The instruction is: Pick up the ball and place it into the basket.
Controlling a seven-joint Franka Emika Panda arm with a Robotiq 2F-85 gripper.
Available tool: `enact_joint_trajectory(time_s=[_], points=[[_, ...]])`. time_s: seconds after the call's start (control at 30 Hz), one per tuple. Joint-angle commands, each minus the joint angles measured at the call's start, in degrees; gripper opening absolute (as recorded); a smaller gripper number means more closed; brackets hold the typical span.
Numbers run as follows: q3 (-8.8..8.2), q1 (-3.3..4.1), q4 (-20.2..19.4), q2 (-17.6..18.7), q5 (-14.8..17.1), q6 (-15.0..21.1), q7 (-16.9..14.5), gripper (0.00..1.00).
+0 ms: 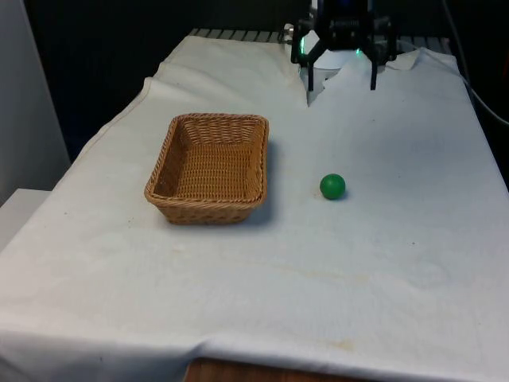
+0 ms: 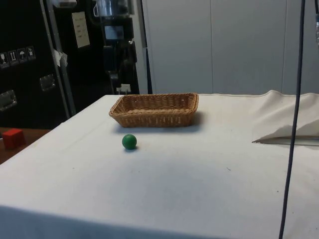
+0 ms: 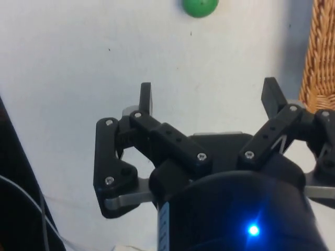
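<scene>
Nearby: round green ball [image 1: 332, 186], rectangular woven wicker basket [image 1: 208, 167] (apart).

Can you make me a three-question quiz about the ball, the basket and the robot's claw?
1. Where is the ball?
A. in the basket
B. on the cloth beside the basket
C. in the gripper

2. What colour is the ball?
A. red
B. yellow
C. green

3. How is the gripper?
A. open, holding nothing
B. shut on the ball
C. shut on the basket

Answers: 1 B, it lies on the white cloth, apart from the basket. 2 C, it looks green from the front and side. 3 A, its fingers stand wide apart above the cloth.
</scene>
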Motion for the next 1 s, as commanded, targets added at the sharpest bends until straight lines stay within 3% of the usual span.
enact_joint_trajectory(time_s=[0.0, 0.5, 0.53, 0.97], points=[[0.29, -0.17, -0.34, 0.29, 1.03, 1.09, -0.97, 1.00], [0.46, -0.23, -1.15, 4.07, 4.64, 5.73, -6.42, 1.00], [0.06, 0.00, -1.09, 3.84, 3.72, 4.98, -5.61, 1.00], [0.57, -0.23, -1.43, 7.05, 7.85, 8.77, -10.08, 1.00]])
